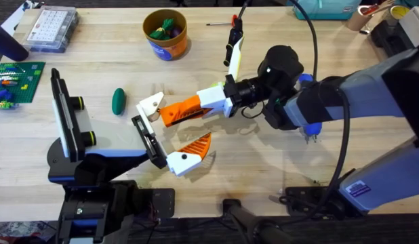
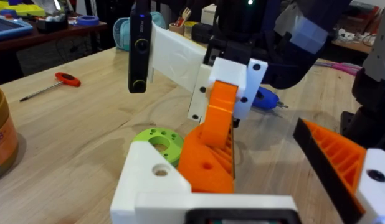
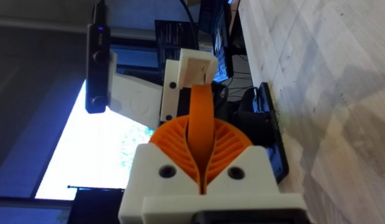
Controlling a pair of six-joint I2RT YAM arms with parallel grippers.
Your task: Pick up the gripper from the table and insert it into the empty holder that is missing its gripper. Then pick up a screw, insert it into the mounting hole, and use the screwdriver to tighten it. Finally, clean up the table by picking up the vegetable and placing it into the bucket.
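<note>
The bucket (image 1: 166, 34) holds a jumble of coloured pieces too small to tell apart, and from the left wrist just a sliver of it (image 2: 2, 134) shows, cut by the frame edge. The clear parts box (image 1: 52, 28) has contents too fine to read. The green block board (image 1: 15, 83) runs off the table's left side.

You're looking down and forward from the overhead camera, most of the table (image 1: 277, 169) in frame with both arm bases at the bottom edge. Your left wrist view sits low, skimming the tabletop, close on the right gripper (image 2: 217, 134). Your right wrist view is rolled sideways, tight on its own fingers (image 3: 202, 146), table edge alongside.
</note>
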